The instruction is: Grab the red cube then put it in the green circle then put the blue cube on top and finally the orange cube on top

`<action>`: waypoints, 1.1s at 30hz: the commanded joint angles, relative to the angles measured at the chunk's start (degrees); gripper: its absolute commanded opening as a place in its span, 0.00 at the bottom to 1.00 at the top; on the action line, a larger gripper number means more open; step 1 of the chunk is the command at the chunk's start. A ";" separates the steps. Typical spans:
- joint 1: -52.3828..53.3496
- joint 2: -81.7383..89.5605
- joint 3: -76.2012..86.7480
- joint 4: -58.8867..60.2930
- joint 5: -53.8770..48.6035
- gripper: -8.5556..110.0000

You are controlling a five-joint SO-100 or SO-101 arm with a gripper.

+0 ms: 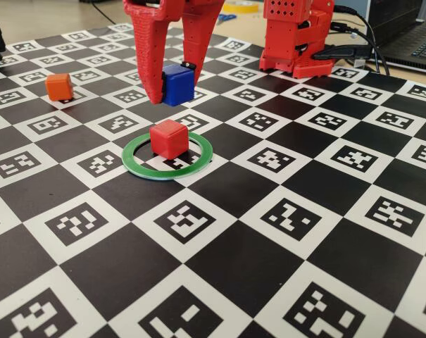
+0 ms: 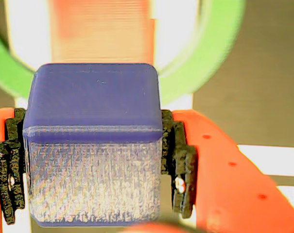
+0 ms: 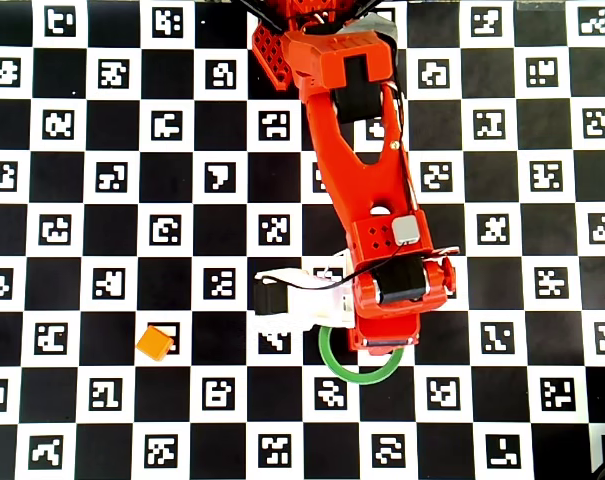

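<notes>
The red cube (image 1: 169,138) sits inside the green circle (image 1: 198,159) on the checkered board. My gripper (image 1: 172,95) is shut on the blue cube (image 1: 177,84) and holds it in the air just above and behind the red cube. In the wrist view the blue cube (image 2: 94,145) fills the space between the black pads (image 2: 178,160), with the blurred red cube (image 2: 100,34) and the green circle (image 2: 205,63) below it. The orange cube (image 1: 59,86) lies on the board at the far left; it also shows in the overhead view (image 3: 154,343). In the overhead view the arm hides both other cubes, and part of the green circle (image 3: 334,366) shows.
The red arm base (image 1: 297,35) stands at the back right of the board, with cables and a dark laptop (image 1: 410,35) behind it. The board is covered in black squares and marker tags. A white camera mount (image 3: 302,300) sticks out left of the wrist.
</notes>
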 commanded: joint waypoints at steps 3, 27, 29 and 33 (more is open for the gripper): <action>0.70 1.49 -2.64 -1.49 -0.35 0.14; 1.41 1.58 7.47 -7.82 -0.88 0.15; 1.41 1.58 7.56 -7.82 -0.88 0.15; 1.41 1.58 8.00 -7.91 -0.88 0.15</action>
